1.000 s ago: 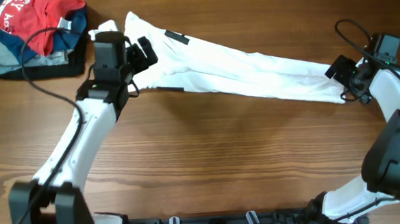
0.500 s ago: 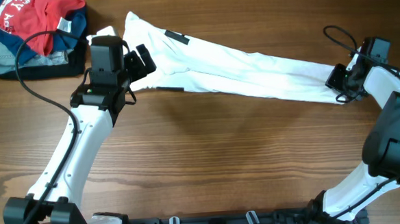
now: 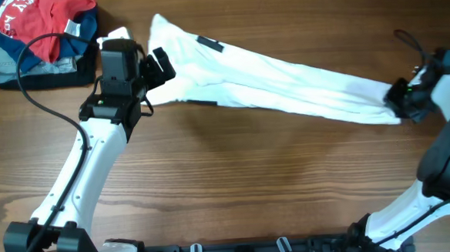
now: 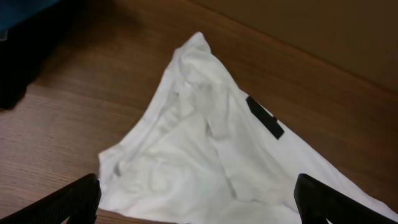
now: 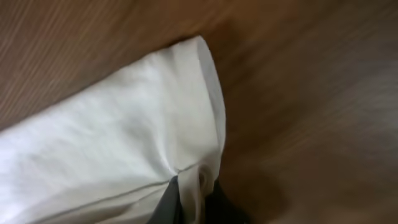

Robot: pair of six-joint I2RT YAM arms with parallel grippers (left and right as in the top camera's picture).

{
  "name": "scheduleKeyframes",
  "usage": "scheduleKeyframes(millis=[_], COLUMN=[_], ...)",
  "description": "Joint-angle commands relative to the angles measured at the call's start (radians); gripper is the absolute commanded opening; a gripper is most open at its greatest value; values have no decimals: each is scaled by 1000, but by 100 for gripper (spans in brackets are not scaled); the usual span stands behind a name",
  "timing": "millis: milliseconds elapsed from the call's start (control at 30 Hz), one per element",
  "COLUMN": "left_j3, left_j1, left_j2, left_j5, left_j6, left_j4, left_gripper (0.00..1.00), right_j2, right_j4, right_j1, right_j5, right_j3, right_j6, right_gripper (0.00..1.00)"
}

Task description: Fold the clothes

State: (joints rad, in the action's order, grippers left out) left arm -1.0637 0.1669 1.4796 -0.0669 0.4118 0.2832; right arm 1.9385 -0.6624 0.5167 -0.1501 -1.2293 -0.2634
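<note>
Left hand (image 4: 199,206) spread wide; right hand (image 5: 191,202) pinched tight.

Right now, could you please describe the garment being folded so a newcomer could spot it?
On the wooden table, a long white garment lies stretched from the left claw to the right claw, which pinches its end. Unlike the red-and-blue pile in the corner, it is white with small black marks.

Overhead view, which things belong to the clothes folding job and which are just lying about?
Job: white garment, pinched at one end by the right gripper; left gripper, open at the other end.
Lying about: pile of red, blue and grey clothes, far left on the table.
</note>
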Motion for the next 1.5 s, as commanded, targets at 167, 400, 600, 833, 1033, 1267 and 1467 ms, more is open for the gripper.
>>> scheduleKeyframes(millis=[167,400,600,833,1033,1267,1467], left_j3=[-5,-5,-5,-4,-4,-4,-4], left_j1=[-4,-4,-4,-4,-4,-4,-4], left_j2=[-23,-23,-23,-23,-23,-23,-23], left_j5=[-14,-14,-14,-14,-14,-14,-21], left_j6=[-16,-16,-16,-16,-16,-16,-16], left_j4=[-5,-4,22,44,44,44,43], left_gripper=[100,100,100,100,100,100,100], right_j2=[14,14,14,22,55,78,79], right_j4=[-257,-384,-410,-333,-272,-185,-96], right_j1=[57,-77,-287,-500,-587,-631,-661], right_j5=[-93,-116,-111,-78,-68,-125,-211], right_j3=[-319,-380,-380,-380,-380,-380,-380], right_j6=[163,211,203,140,103,92,79], right_gripper=[4,4,4,4,4,4,5])
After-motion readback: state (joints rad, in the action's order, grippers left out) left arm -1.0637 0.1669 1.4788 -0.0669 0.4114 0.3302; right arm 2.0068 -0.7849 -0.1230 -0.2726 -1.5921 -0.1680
